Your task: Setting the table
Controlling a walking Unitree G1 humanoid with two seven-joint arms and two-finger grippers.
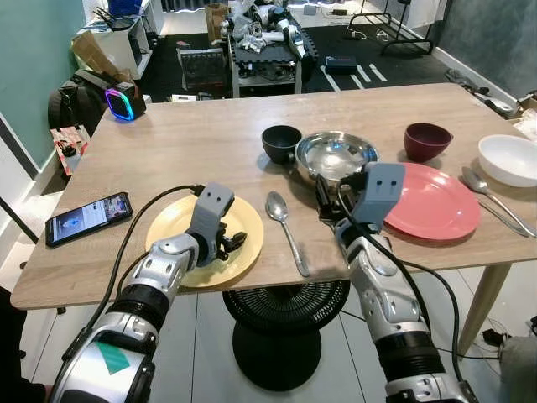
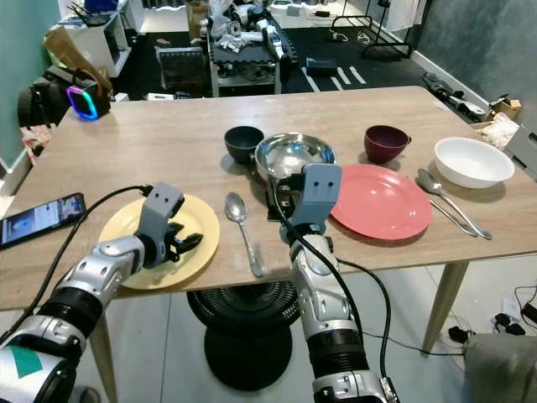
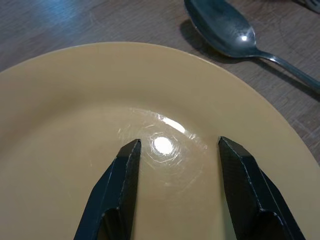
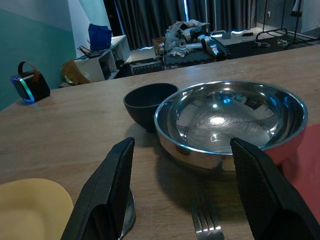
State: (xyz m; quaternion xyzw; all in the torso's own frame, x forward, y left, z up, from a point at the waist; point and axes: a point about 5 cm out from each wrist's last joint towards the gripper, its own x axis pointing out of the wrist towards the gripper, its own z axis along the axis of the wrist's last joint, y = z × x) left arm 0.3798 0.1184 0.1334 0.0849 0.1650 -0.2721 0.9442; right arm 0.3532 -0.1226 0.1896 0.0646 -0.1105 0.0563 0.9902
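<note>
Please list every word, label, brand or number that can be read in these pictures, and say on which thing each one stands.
No text can be read.
Phone: its lit screen shows content, too small and blurred to read.
Speaker: a glowing ring, no legible brand.
Plates, bowls, spoons: no markings visible.

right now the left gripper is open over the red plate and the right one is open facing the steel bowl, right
Not quite. The left gripper is open over the yellow plate, not the red one; the left wrist view shows yellow under its fingers. The red plate lies to the right of the right arm. The rest holds: the right gripper is open, facing the steel bowl.
</note>
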